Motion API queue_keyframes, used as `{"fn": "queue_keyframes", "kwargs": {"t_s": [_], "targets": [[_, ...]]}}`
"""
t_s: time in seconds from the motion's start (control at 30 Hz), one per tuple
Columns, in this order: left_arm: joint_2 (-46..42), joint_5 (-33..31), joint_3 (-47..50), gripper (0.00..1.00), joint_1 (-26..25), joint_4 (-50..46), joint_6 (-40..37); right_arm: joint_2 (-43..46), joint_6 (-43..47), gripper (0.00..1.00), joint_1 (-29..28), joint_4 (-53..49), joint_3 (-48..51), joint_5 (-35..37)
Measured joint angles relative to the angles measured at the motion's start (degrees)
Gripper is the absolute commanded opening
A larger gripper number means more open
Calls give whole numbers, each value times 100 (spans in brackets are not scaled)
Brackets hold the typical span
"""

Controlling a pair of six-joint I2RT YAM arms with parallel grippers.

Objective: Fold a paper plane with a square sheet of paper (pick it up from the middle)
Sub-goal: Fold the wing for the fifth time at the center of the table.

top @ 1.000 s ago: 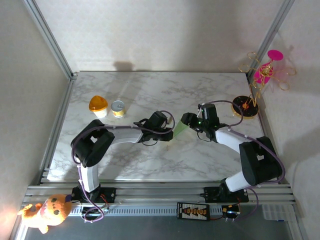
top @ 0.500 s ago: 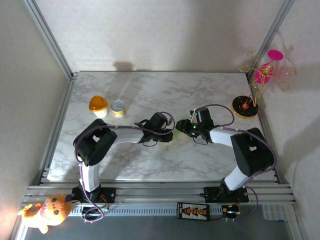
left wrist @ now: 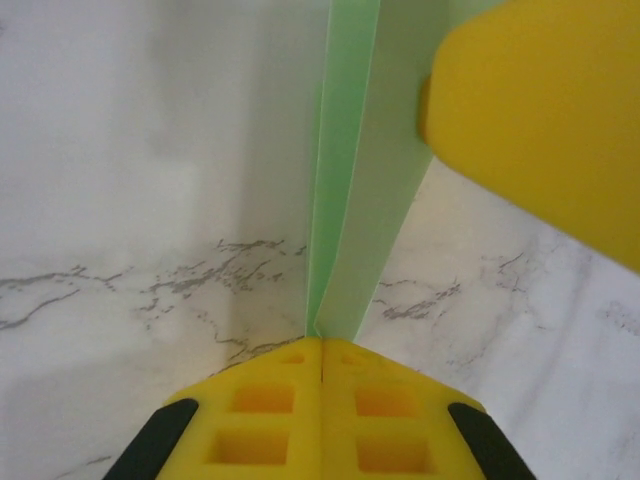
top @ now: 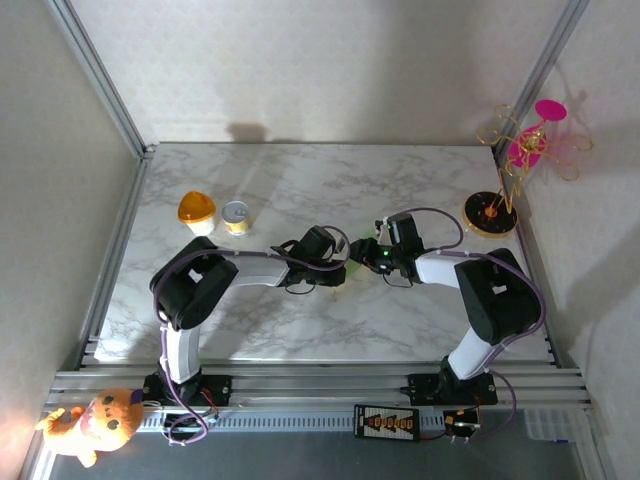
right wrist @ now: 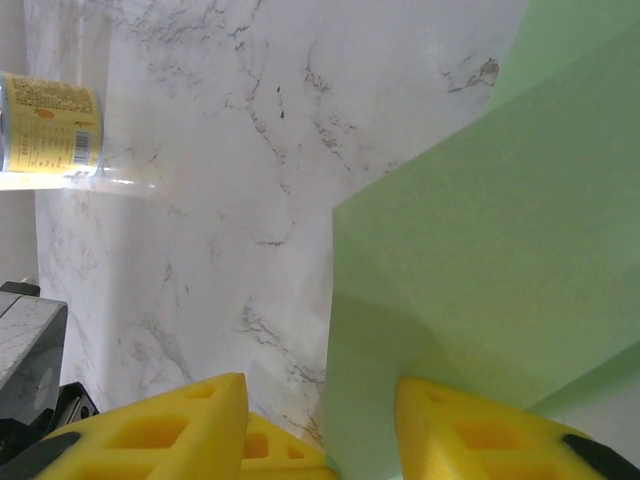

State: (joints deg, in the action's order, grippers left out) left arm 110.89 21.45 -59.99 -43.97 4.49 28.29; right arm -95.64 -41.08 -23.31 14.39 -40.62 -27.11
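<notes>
Left pincer point(left wrist: 322, 345): clamped on folded green paper point(left wrist: 360, 200). Right pincer point(right wrist: 320, 395): jaws apart at paper's edge. Hazard: closing off-line could skew the crease or tear it.

No words can be made out; the tin point(right wrist: 45, 125), up and left of the right gripper point(right wrist: 320, 420), carries print too small to read

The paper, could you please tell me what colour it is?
The paper is plain pale green, clearest in the right wrist view.
</notes>
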Motion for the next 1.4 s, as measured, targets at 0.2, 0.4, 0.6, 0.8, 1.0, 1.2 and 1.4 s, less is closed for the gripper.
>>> {"fn": "queue_keyframes", "kwargs": {"t_s": [0.2,0.4,0.6,0.8,1.0,1.2,1.4], "targets": [[44,39,-50,0,0,-4,0,2,0,44,0,68,0,-2],[59,59,-70,0,0,-2,0,17,0,42,0,151,0,-7],[61,59,-70,1,0,-4,0,-59,0,39,0,-7,-111,203],[61,59,-70,2,0,-4,0,-70,2,38,-7,-289,-170,570],[61,61,-76,3,0,-2,0,-160,-2,38,-22,-428,-188,765],[61,61,-76,6,0,-2,0,-184,-7,38,-26,-527,-236,855],[59,59,-76,10,17,-9,0,-210,-20,38,-37,-529,-240,914]]}}
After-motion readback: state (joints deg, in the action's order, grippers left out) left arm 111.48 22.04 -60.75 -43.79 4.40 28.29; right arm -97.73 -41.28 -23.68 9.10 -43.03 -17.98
